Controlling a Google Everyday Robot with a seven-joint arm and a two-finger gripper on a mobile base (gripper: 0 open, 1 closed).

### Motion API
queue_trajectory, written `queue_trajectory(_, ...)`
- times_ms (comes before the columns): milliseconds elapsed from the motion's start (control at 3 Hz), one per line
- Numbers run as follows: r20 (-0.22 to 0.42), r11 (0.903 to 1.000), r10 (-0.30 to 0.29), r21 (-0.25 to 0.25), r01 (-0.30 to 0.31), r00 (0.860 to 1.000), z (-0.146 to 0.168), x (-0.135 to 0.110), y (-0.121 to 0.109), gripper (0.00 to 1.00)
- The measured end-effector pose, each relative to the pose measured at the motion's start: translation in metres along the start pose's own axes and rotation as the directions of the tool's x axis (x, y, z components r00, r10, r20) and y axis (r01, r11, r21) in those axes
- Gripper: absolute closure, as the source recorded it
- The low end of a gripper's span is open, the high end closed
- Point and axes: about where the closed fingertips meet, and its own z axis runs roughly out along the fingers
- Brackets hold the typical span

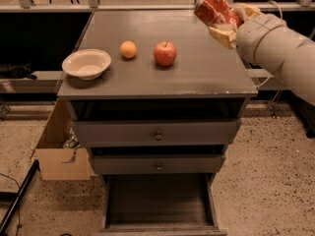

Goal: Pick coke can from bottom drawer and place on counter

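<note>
The red coke can [215, 10] with white lettering is held tilted in my gripper [227, 19], above the back right part of the counter [197, 77]. The gripper's pale fingers [222, 34] are shut on the can, with my white arm reaching in from the right. The bottom drawer [158, 208] is pulled open at the foot of the cabinet, and its dark interior shows nothing inside.
On the counter sit a red apple [165, 53], a small orange [128, 49] and a white bowl [86, 63] at the left. The two upper drawers [157, 133] with round knobs are shut. A cardboard box [61, 154] stands left of the cabinet.
</note>
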Motion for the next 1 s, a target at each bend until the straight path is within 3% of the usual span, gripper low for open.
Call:
queue_trajectory(333,0.012,0.9811,0.188,-0.050,-0.187,0.982,0.0027,-0.0154,0.0335,1.00)
queue_trajectory(1000,-0.002,0.9866,0.156,-0.048,-0.156,0.988,0.0095,-0.0097,0.0334,1.00)
